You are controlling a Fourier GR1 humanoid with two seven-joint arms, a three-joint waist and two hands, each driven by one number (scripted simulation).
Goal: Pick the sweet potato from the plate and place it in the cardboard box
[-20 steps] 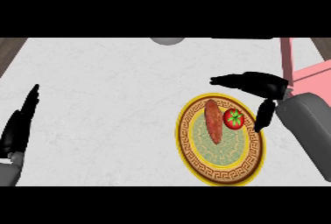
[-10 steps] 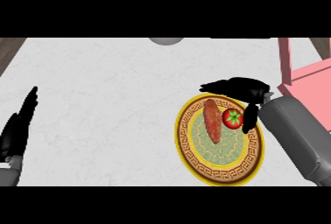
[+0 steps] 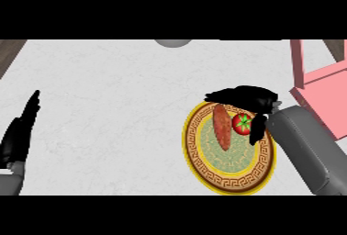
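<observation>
A long reddish sweet potato (image 3: 222,126) lies on a round plate (image 3: 230,176) with a yellow patterned rim and green centre, at the right of the head view. A red tomato (image 3: 242,123) sits beside it on the same plate. My right hand (image 3: 245,97) hovers over the plate's far rim, fingers spread leftward above the potato's top end and thumb hanging down past the tomato; it holds nothing. The pink box (image 3: 324,98) stands at the right edge, partly cut off. My left hand (image 3: 22,131) rests open at the left edge.
A grey round object (image 3: 173,42) shows at the counter's far edge. My grey right forearm (image 3: 310,149) lies to the right of the plate. Bare white counter (image 3: 115,114) stretches between the plate and the left hand.
My right hand has moved left and nearer, from beside the box to over the plate's far rim, above the tomato and the potato's end. The left hand has not moved.
</observation>
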